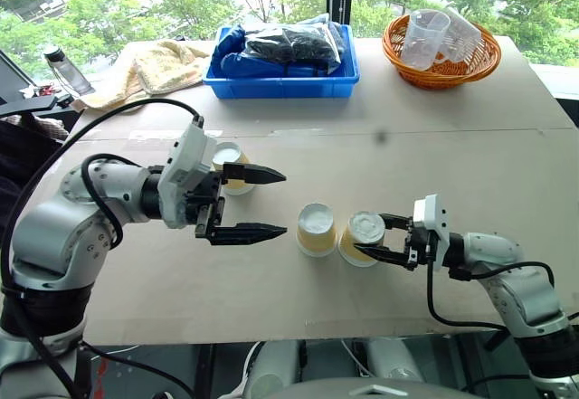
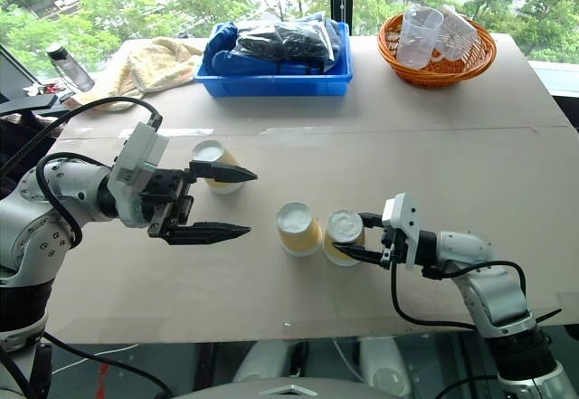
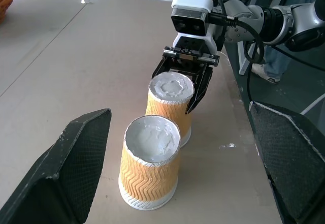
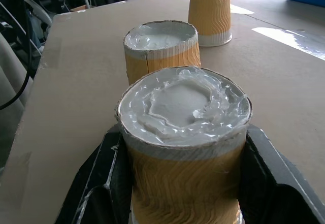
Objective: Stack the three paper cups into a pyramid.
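Left eye view: right gripper (image 1: 369,239) reaches level, clamping a paper cup (image 1: 361,237).

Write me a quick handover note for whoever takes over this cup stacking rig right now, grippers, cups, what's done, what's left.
Right gripper: shut on the right-hand cup, upside down on the table.
Left gripper: open, empty, beside the third cup.
Middle cup: upside down, right beside the gripped cup.
Done: the two base cups stand side by side.
Left: release the gripped cup, then set the third cup on top of the pair.
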### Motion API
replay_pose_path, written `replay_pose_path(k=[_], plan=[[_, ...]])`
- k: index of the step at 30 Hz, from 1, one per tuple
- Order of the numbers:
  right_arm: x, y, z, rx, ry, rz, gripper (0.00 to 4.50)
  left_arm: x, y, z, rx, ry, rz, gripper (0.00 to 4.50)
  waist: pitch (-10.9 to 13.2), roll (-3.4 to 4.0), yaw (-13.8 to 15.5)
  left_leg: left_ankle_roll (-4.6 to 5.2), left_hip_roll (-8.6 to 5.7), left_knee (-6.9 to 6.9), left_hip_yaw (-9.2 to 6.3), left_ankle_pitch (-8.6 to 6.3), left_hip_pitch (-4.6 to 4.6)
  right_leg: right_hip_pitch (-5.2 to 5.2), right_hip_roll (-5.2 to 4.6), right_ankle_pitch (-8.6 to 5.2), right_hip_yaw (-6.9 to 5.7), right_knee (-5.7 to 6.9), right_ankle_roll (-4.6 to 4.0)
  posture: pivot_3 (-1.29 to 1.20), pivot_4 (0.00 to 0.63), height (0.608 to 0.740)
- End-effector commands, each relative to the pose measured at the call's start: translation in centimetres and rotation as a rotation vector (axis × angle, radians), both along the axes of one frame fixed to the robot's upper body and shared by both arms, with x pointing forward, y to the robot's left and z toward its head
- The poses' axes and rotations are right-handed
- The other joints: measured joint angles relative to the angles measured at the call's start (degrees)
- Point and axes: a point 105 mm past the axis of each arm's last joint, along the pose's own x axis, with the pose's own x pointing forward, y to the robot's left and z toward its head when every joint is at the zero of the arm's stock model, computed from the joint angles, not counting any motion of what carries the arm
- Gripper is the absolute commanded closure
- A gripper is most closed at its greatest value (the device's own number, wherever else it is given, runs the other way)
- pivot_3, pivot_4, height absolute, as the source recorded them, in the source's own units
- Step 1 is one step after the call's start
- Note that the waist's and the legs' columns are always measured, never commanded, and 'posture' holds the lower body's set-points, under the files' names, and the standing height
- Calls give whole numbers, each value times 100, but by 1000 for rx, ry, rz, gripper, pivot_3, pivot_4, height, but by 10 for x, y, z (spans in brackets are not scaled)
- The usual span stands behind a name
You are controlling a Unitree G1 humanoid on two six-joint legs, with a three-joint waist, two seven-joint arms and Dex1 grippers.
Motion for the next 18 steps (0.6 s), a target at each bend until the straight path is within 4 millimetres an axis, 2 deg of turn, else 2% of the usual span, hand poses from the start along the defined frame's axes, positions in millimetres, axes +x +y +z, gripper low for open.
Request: replay_pose_path(k=[1,9,11,12,14,15,18], plan=[[4,2,7,11,-50,-10,2559,-5,-1,6,10,-39,-18,0,0,0,3,0,0,0,0,0,0,0,0,0,0,0,0,0,150,740],[3,7,6,22,-40,10,2559,-7,1,2,31,-31,-28,0,0,0,-1,0,0,0,-1,0,0,0,0,0,-1,0,0,0,150,740],[4,7,6,23,-38,10,1595,-7,1,1,37,-31,-28,0,0,0,0,0,0,0,-1,0,1,0,0,0,-1,1,0,0,150,740],[4,6,6,23,-36,10,1291,-7,2,0,41,-31,-29,0,0,0,-2,0,0,0,-1,0,1,0,0,0,-1,1,0,0,150,740],[5,5,6,18,-37,-3,251,-8,2,0,43,-31,-28,0,0,0,1,0,0,0,-1,0,1,0,0,0,-1,1,0,0,150,740],[6,3,6,18,-37,-5,84,-7,3,0,44,-32,-27,0,0,0,2,0,0,0,-1,0,0,0,0,0,-1,0,0,0,150,740],[2,-5,9,15,-36,-7,84,-6,6,-1,40,-36,-6,0,0,0,3,0,0,0,-1,0,0,0,0,0,0,0,0,0,150,740]])
